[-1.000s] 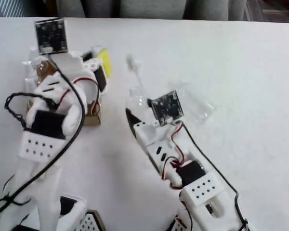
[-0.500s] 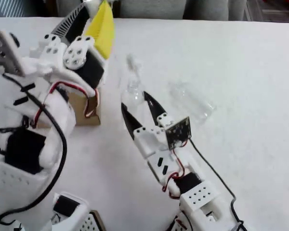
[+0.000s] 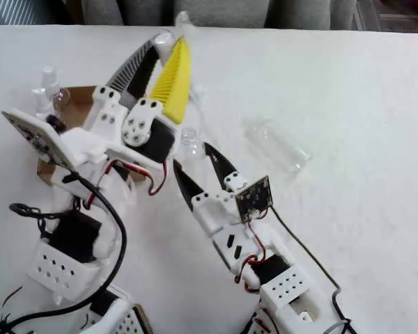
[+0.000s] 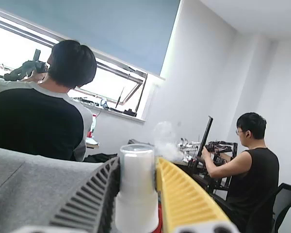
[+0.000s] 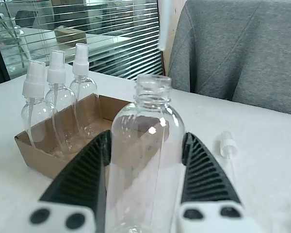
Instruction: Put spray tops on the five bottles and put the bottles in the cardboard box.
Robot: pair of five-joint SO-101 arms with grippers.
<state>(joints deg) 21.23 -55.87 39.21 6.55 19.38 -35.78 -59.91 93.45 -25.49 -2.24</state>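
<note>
The left gripper point(image 3: 171, 42) is squeezed tight on a white spray top point(image 4: 136, 194), with a black finger on one side and a yellow finger on the other, high over the middle of the table point(image 3: 348, 83). The right gripper point(image 3: 191, 157) hugs the open bottle point(image 5: 146, 145), which stands up near the middle of the table with a black finger pressed on each side. The top's thin tube point(image 5: 162, 24) hangs just above the bottle's mouth. The tube is skinny and looks bendy, so I think it could miss the small round hole and poke the rim or slide down the outside. The bottle is clear, smooth and round, so it may slip or turn in the ridged fingers when the top is pushed and twisted on. The neck has little screw ridges, and the top might go on crooked. The cardboard box point(image 5: 34, 145), brown and rough, sits near the left edge with three bottles point(image 5: 53, 97) standing in it, tops on. Another clear bottle point(image 3: 279, 146) lies on its side to the right of the held bottle, and since it is round it could roll. A spare top point(image 5: 227, 145) lies on the table near the held bottle.
</note>
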